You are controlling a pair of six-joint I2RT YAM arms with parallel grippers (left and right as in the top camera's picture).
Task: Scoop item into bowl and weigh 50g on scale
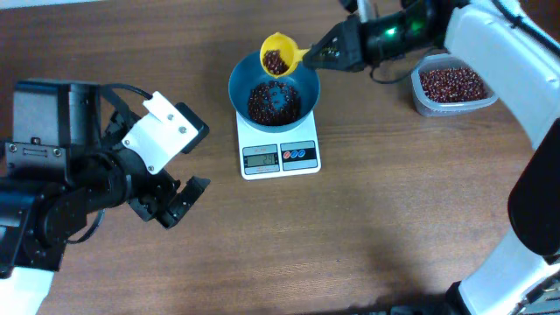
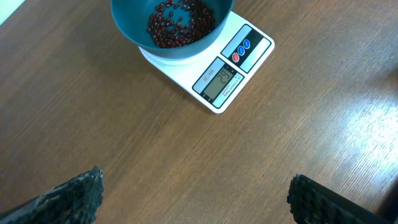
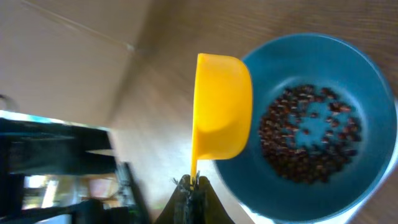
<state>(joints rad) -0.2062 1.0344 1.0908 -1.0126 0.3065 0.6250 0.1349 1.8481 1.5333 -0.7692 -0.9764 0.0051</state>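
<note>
Over the 12 o'clock rim of the teal bowl (image 1: 304,80), the yellow scoop (image 1: 278,54) hangs tilted with a load of beans in its cup. Its handle is pinched between the right fingers (image 1: 325,54), which reach in from 3 o'clock. The bowl sits on the white scale (image 1: 280,140), and a shallow heap of beans (image 1: 271,101) already covers its bottom. The step in hand looks like pouring a further scoopful. What follows calls for a slow, metered tip, letting beans trickle while the display (image 1: 261,157) at the scale's 6 o'clock edge is watched, since a full dump could overshoot the target. The supply tub (image 1: 435,108), well apart at 3 o'clock on the counter (image 1: 376,227), holds plenty more. The left fingers (image 1: 194,186) are spread wide and idle near the scale's 8 o'clock, touching nothing. The left wrist view shows the display (image 2: 219,84) best: it seems to read two digits, perhaps in the twenties, but I cannot read them firmly, so how far short of 50 g the bowl stands is uncertain. From the right wrist only the scoop's underside (image 3: 221,106) shows, so its contents are hidden there, and the fingers (image 3: 186,190) are cut off at the bottom edge. Whether any beans are falling cannot be made out.
</note>
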